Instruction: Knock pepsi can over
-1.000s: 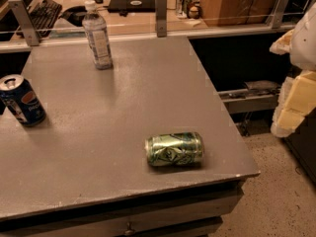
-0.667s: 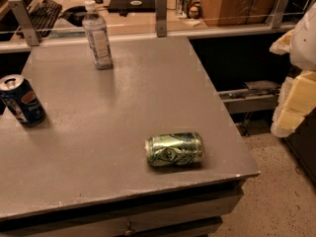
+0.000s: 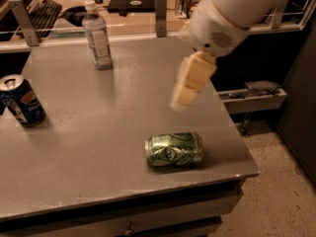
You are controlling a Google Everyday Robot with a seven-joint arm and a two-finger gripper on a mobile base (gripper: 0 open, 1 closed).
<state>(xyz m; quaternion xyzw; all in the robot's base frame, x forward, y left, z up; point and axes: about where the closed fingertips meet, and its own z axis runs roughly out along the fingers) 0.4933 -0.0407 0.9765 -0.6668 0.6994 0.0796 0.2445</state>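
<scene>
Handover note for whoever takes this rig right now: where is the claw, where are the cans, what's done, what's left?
The claw hangs over the right half of the table, apart from every item.
The pepsi can stands upright at the table's left edge, far from the claw.
The green can lies on its side near the front; the water bottle stands at the back.
Done: nothing yet.
Left: bring the claw across to the left and tip the pepsi can.

The white arm [image 3: 242, 1] stretches from the upper right corner, sloping down and to the left, and ends in a rounded wrist [image 3: 217, 33]. Just below and left of that wrist, the cream-coloured gripper [image 3: 181, 98] hangs in the air, tilted, its tip pointing down and leftward.
</scene>
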